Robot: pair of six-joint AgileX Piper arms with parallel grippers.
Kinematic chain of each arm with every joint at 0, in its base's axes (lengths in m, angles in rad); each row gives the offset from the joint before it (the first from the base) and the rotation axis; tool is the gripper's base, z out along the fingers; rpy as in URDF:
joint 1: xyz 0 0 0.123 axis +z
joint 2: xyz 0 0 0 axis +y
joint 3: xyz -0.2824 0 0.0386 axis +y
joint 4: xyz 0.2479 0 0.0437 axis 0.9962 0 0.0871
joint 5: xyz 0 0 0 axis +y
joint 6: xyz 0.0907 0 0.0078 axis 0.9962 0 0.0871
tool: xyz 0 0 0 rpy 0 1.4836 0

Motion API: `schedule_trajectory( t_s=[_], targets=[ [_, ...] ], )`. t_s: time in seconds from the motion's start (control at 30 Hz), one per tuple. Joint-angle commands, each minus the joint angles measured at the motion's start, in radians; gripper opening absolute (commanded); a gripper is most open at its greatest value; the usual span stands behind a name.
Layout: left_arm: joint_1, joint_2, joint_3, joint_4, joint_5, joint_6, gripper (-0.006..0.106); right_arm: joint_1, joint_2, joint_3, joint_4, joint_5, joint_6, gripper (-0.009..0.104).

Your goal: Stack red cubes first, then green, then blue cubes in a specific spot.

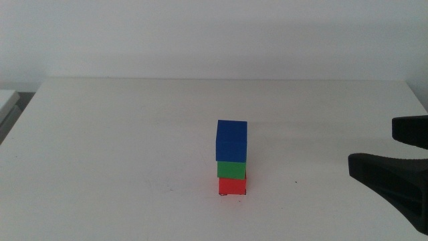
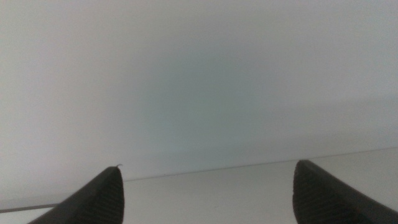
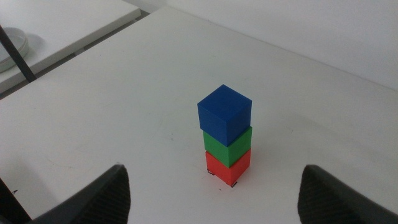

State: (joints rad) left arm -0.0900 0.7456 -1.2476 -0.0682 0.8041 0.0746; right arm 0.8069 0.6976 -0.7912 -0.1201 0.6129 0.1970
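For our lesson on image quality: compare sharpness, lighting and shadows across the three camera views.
Middle view: soft, even light, stack's blue cube crisp, right claw a dark silhouette. Left wrist view: hazy, featureless wall, left claw blurred. Right wrist view: sharpest, green cube and red cube casting almost no shadow.

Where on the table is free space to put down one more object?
Bare table lies left of the stack: blue cube on green on red. Behind it is bare too. The right side is tighter, where the open right gripper waits.
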Motion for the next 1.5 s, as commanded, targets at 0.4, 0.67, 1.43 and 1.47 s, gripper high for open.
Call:
schedule_trajectory(
  t_s=[0.4,0.67,1.43,1.47],
  targets=[
    [0.001,-0.017,0.104,-0.019,-0.002,0.004,0.091,0.000,-0.005,0.049,0.060,-0.011,-0.012,0.092],
    [0.001,-0.168,0.468,-0.019,-0.508,0.004,0.091,-0.200,-0.058,0.195,0.120,-0.199,-0.012,0.092],
    [0.001,-0.746,1.248,-0.063,-0.718,0.004,0.091,-0.668,-0.698,0.749,0.045,-0.340,-0.012,0.092],
    [0.001,-0.746,1.248,-0.063,-0.718,0.004,0.091,-0.668,-0.698,0.759,0.045,-0.340,-0.012,0.092]
  ],
)
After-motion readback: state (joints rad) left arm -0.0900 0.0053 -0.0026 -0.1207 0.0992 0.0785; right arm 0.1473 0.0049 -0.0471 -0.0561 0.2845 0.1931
